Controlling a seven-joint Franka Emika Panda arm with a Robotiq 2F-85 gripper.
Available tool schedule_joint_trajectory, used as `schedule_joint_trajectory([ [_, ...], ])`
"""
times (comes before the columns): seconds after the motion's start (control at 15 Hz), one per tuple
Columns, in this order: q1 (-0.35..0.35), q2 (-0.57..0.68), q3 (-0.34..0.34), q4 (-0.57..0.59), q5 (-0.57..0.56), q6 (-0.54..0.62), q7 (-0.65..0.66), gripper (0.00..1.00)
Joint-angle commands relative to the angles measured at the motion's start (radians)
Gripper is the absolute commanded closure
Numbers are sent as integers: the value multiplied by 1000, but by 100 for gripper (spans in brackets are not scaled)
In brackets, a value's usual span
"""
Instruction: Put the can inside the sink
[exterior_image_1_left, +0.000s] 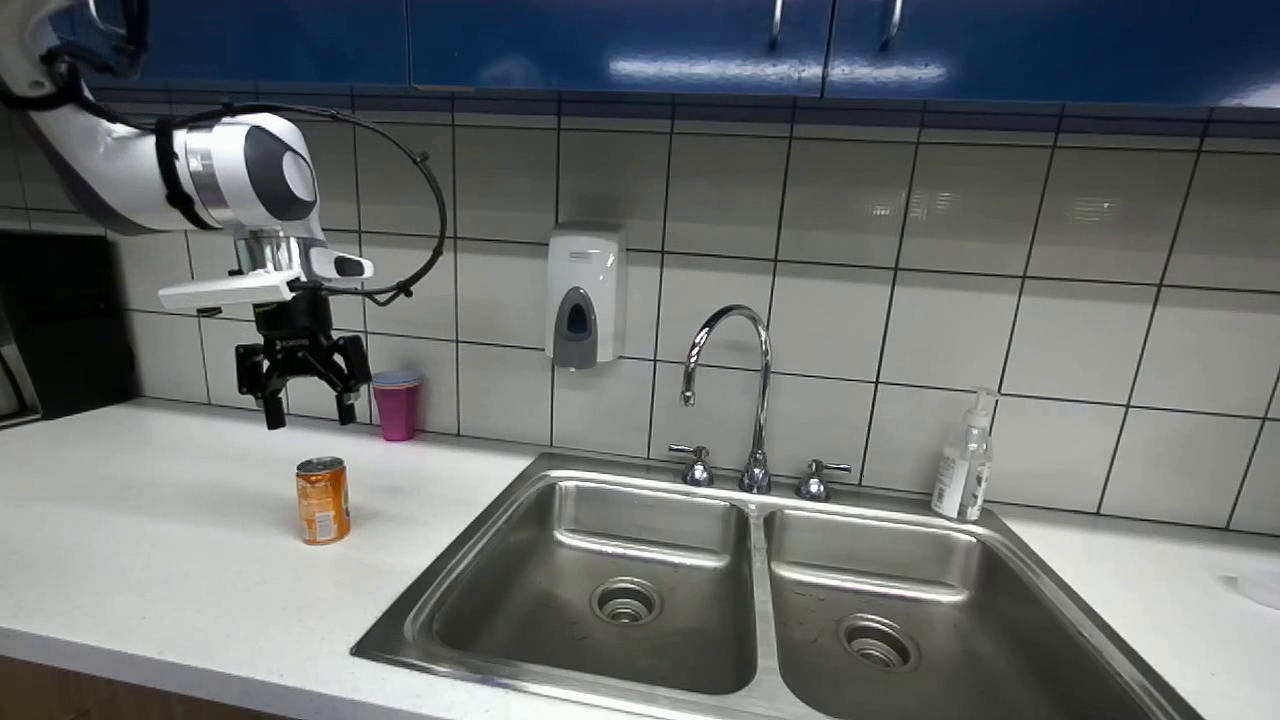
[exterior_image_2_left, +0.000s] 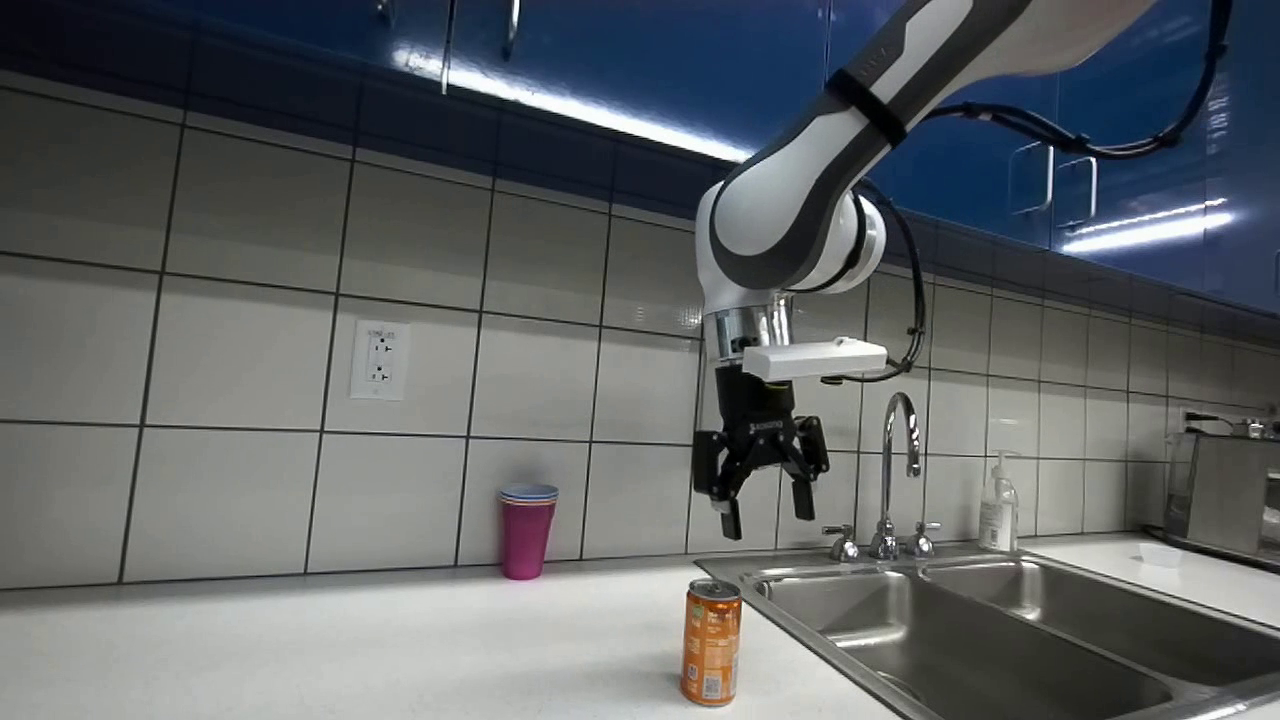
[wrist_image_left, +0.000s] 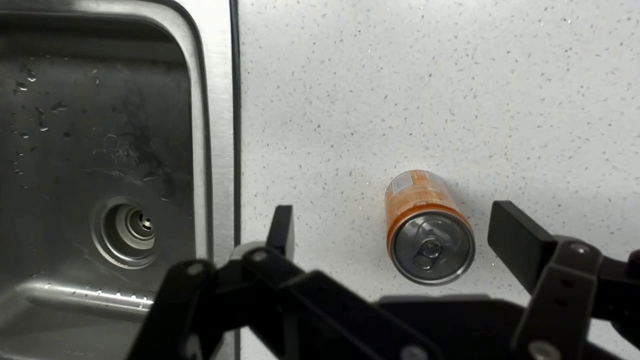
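Note:
The orange can (exterior_image_1_left: 323, 502) stands upright on the white counter, left of the sink (exterior_image_1_left: 765, 600) in an exterior view. The can (exterior_image_2_left: 711, 645) and part of the sink (exterior_image_2_left: 960, 640) also show in an exterior view. My gripper (exterior_image_1_left: 311, 422) is open and empty, pointing down above the can; it also shows in an exterior view (exterior_image_2_left: 768, 524). In the wrist view the can (wrist_image_left: 431, 240) shows its silvery top between the spread fingers (wrist_image_left: 392, 215), nearer the right finger, touching neither. One sink basin (wrist_image_left: 220, 150) with its drain lies at the left of the wrist view.
Stacked pink cups (exterior_image_1_left: 398, 408) stand by the tiled wall behind the can. A chrome faucet (exterior_image_1_left: 762, 400) rises behind the sink. A soap bottle (exterior_image_1_left: 965, 460) stands at the sink's back right corner. A soap dispenser (exterior_image_1_left: 585, 297) hangs on the wall. Blue cabinets (exterior_image_1_left: 620, 45) hang above.

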Motion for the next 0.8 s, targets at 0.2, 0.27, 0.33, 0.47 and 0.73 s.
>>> schedule_joint_trajectory([
  [0.2,19,86,-25,59,-35,15,-15,0],
  [0.27,20,95,-27,66,-35,14,-15,0],
  [0.33,22,104,-28,73,-35,15,-14,0],
  [0.47,26,119,-32,86,-34,15,-13,0],
  [0.73,39,155,-36,104,-42,15,-4,0],
])
